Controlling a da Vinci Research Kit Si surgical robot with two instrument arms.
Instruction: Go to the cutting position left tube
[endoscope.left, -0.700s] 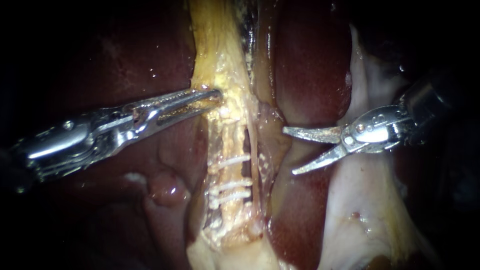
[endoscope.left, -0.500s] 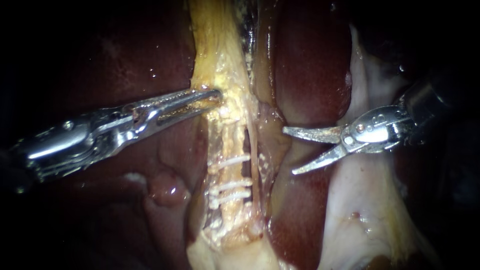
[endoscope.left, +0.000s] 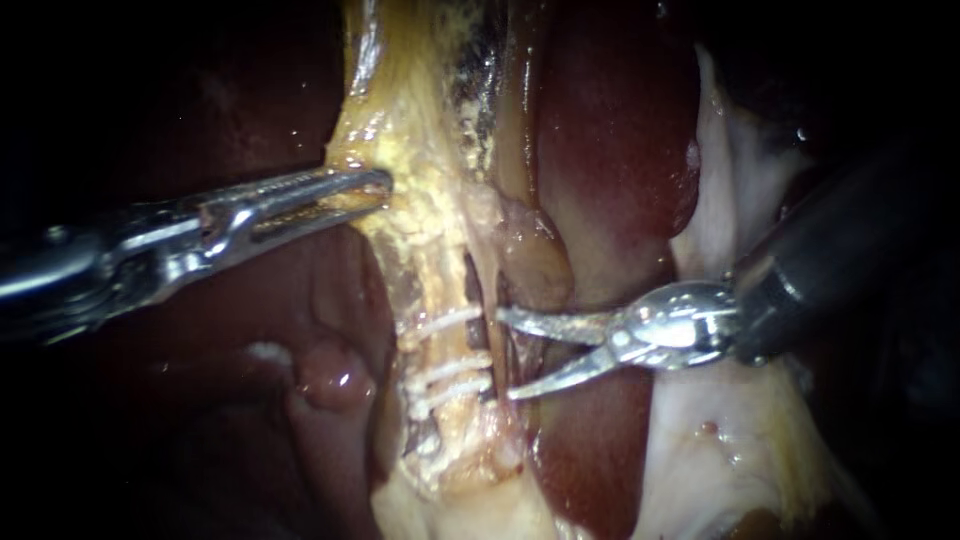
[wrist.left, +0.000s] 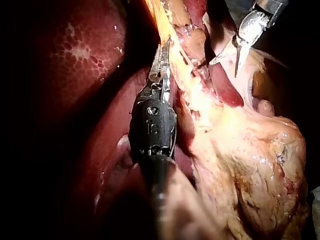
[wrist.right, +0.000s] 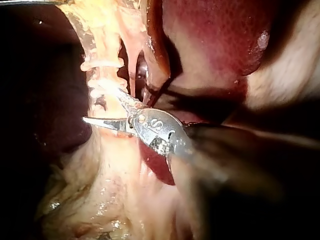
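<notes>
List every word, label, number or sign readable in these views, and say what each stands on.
Right instrument: engraved marks on its metal head, only partly in view; no whole text to quote.
Left instrument, jaws shut on yellow tissue: faint marks on its dark housing, too blurred to read.
Liver, clips: no writing at all.

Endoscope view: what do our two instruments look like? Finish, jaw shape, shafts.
Left instrument: shiny silver metal, long slim jaws with fine serrations and a slot, pinned wrist joint. Right instrument: rounded silver hub, two thin curved pointed blades, dark matte shaft. Left wrist view shows a black housing behind the left jaws. No cables visible.
</notes>
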